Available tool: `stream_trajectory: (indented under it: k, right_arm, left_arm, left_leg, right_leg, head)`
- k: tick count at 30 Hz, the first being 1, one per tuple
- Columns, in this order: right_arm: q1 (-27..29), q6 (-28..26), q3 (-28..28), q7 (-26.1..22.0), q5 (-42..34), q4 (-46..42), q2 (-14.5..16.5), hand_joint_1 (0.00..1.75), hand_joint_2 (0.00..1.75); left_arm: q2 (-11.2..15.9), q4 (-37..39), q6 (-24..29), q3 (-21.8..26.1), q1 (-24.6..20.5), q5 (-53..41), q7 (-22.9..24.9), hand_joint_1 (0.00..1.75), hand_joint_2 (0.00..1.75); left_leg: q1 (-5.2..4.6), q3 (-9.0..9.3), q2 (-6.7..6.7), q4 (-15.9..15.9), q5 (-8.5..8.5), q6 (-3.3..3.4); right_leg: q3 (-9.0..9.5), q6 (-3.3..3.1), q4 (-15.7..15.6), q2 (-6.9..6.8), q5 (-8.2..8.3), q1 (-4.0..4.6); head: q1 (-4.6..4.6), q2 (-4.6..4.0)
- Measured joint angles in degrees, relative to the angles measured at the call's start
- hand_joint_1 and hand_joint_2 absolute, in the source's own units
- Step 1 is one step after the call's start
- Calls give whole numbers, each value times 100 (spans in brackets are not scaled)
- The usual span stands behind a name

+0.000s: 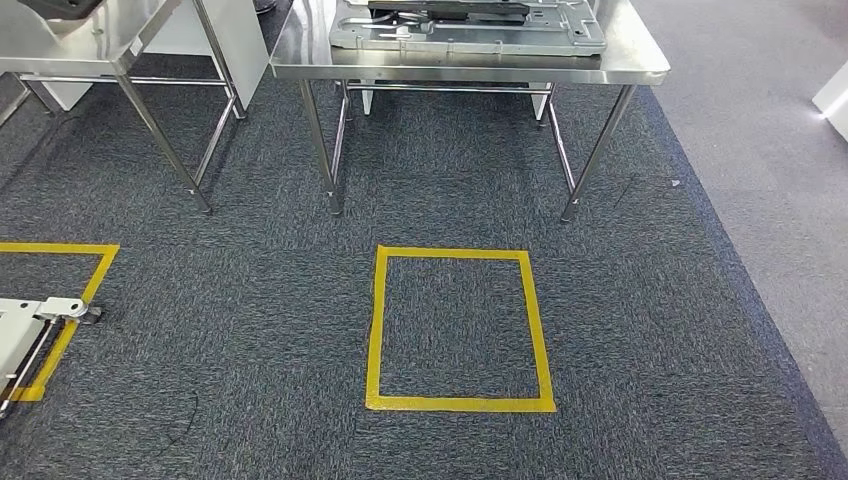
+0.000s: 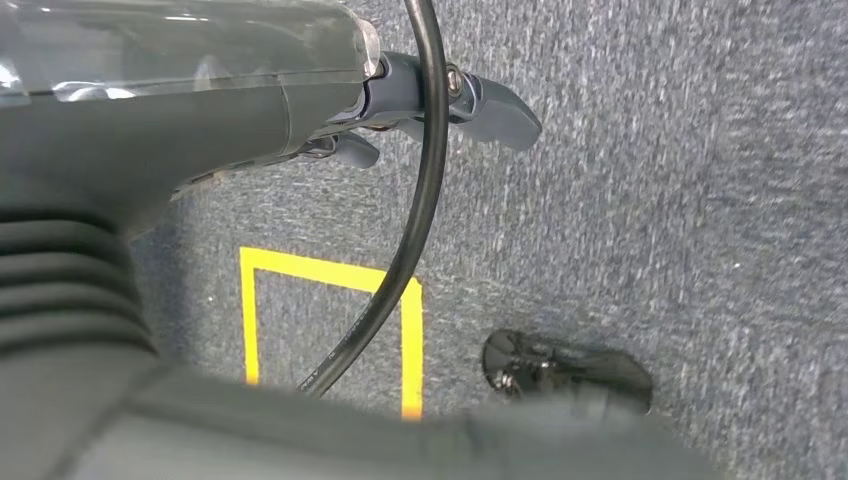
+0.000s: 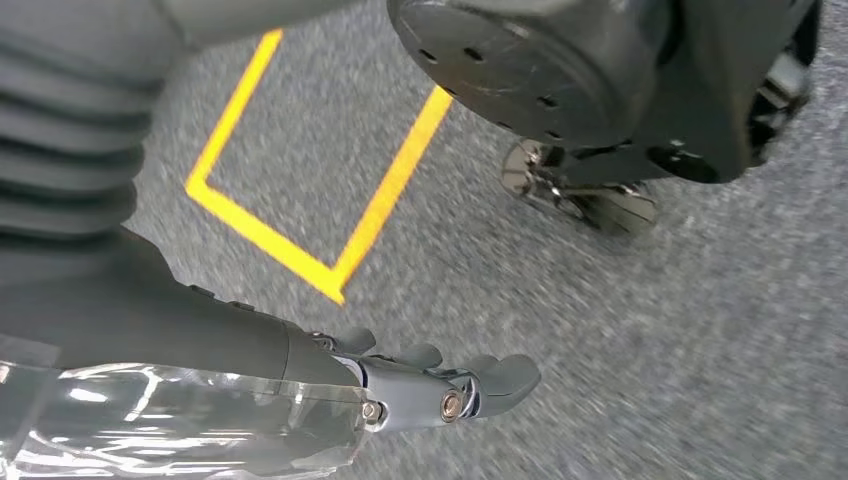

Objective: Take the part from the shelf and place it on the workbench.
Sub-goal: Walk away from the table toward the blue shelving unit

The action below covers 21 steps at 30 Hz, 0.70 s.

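A flat grey stamped metal part (image 1: 470, 25) lies on the steel workbench (image 1: 600, 72) straight ahead, at the far edge of the head view. My left hand (image 2: 450, 100) hangs above the carpet in the left wrist view, its fingers stretched out and holding nothing. My right hand (image 3: 430, 385) likewise hangs over the carpet in the right wrist view, fingers apart and empty. Both hands are far from the part.
A yellow tape square (image 1: 458, 330) marks the dark carpet in front of the workbench. A second steel table (image 1: 90, 45) stands at the left. A white wheeled base (image 1: 25, 335) sits on another yellow tape outline (image 1: 70, 300) at the left edge. Lighter floor runs along the right.
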Motion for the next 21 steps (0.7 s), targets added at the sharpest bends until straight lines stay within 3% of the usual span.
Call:
stream_trajectory:
  k: [21]
  right_arm:
    - [-937, -162, -45, -455, -1521, 2794, 25, 0, 0]
  left_arm:
    - [113, -307, -429, -1993, 254, 1860, 489, 0, 0]
  left_leg:
    - [8, -1, 0, 0, 4, 2]
  right_leg:
    - [-6, 2, 11, 0, 0, 6]
  head:
    - [0, 0]
